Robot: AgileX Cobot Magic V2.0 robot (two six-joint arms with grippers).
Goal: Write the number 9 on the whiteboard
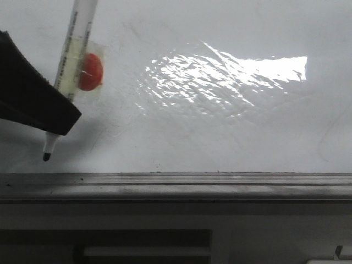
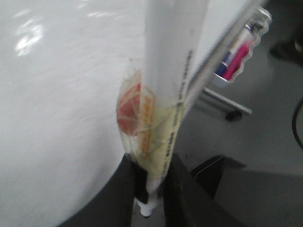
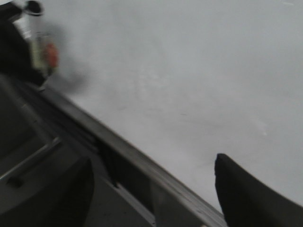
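The whiteboard (image 1: 220,132) fills the front view, glossy white with wrinkled film and a grey metal edge rail (image 1: 176,181) along its near side. No number 9 shows on it. My left gripper (image 1: 55,118) is shut on a white marker (image 1: 69,66) wrapped with yellowed tape and an orange-red piece (image 1: 91,71). The marker's black tip (image 1: 47,157) points down at the board's lower left, just above the rail; contact cannot be told. In the left wrist view the marker (image 2: 165,94) sits between the black fingers (image 2: 118,198). My right gripper (image 3: 151,189) is open and empty over the rail.
A dark grey panel with slots (image 1: 110,242) lies below the rail. A bright glare patch (image 1: 220,77) sits mid-board. In the left wrist view a clear pack of markers (image 2: 236,52) lies off the board. The right wrist view shows the left gripper with the marker (image 3: 40,52) far off.
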